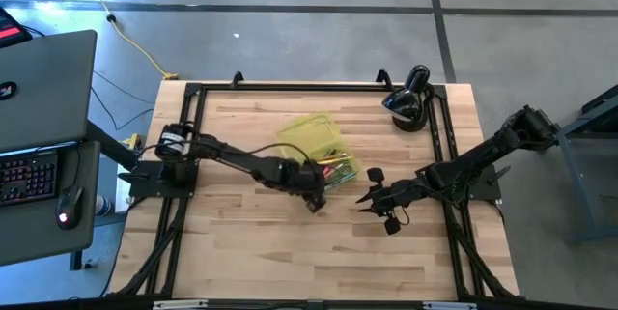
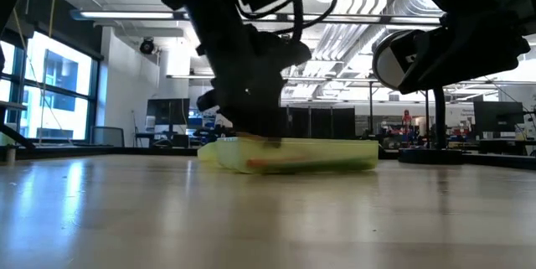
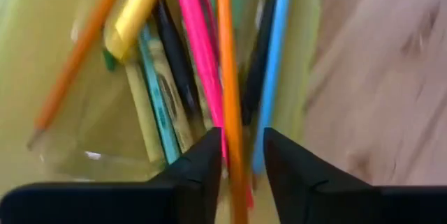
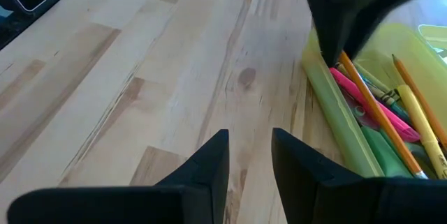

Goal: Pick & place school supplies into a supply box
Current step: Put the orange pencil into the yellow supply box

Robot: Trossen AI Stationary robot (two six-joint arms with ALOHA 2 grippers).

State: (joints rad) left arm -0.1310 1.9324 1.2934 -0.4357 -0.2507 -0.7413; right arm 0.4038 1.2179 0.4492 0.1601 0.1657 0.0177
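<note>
The translucent yellow-green supply box lies open at mid-table and holds several pens and pencils: pink, yellow, blue, black and orange. My left gripper stands at the box's near end, pointing down, part open around an orange pencil. It also shows in the left wrist view and the right wrist view. My right gripper hovers over bare table just right of the box, open and empty. I cannot make out the scissors. My left gripper has the orange pencil near one end between its two fingers. The fingers come from above, pointing down, and lie across the pencil. That end is up at the box's near wall. The rest slants down onto the other pens in the box.
A black rounded device stands at the table's far right. A laptop and a mouse sit on a stand off the table's left side. Bare wood lies near and left of the box.
</note>
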